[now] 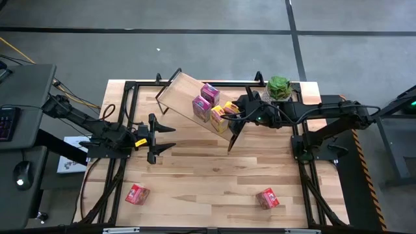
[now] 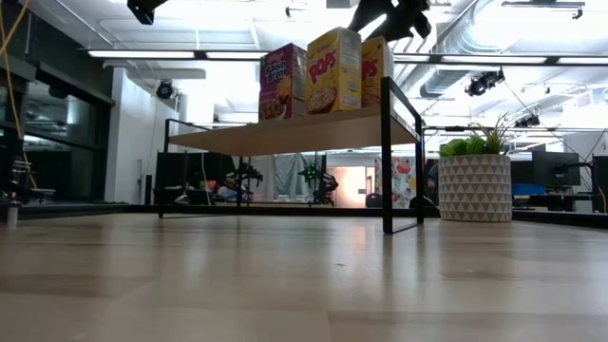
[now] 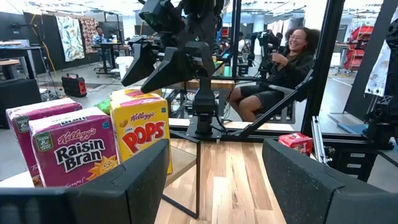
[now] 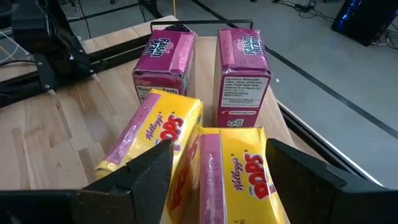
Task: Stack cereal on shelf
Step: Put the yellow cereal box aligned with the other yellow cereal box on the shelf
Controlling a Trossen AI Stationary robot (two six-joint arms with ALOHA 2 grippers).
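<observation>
Currently right gripper (image 1: pixel 227 112) hovering over the shelf (image 1: pixel 185 91), jaws spread wide, holding nothing, straddling the nearer yellow Pops box (image 4: pixel 239 177) from above. Second yellow box (image 4: pixel 152 140) just beside it, upright but turned at an angle; two pink Raisin Bran boxes (image 4: pixel 205 59) upright just beyond the fingertips. Left gripper (image 1: pixel 156 138) parked off the shelf, over bare table, also wide open and empty. Two red boxes (image 1: pixel 136 194) well behind both grippers, toward the front edge of the table (image 1: pixel 208 175). Probably mid-release or about to square up the yellow pair. Best lifted straight up, no sideways drag, else angled box tips off the board. Then down for a red box, gripped across the narrow faces.
</observation>
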